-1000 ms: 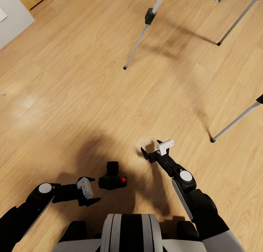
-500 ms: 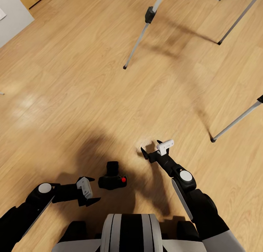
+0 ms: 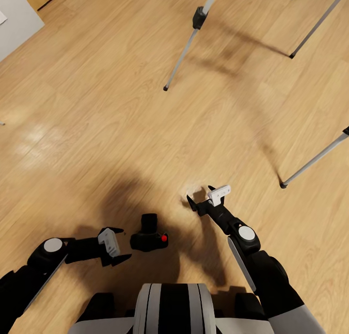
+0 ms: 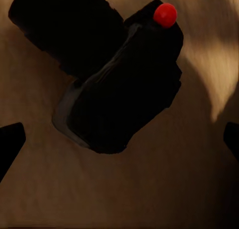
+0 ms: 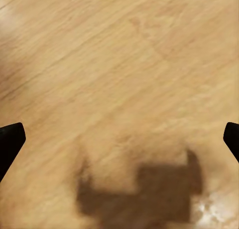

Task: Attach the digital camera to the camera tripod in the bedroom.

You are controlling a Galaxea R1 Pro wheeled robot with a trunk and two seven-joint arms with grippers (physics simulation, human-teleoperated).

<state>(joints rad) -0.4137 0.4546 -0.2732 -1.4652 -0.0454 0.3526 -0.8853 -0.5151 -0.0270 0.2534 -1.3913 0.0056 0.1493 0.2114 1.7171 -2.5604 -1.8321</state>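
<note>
Left gripper [image 3: 118,247] spread wide, empty, just left of digital camera [image 3: 148,235] on floor [image 3: 97,130]; lens barrel points far; left arm nearer; right gripper [image 3: 202,198] spread, farther right; camera tripod [image 3: 186,48] far

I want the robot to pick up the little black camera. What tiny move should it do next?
Probably ease the left gripper forward a little. Its fingers are spread open beside the digital camera on the floor, pointing at it but not yet around it.
</note>
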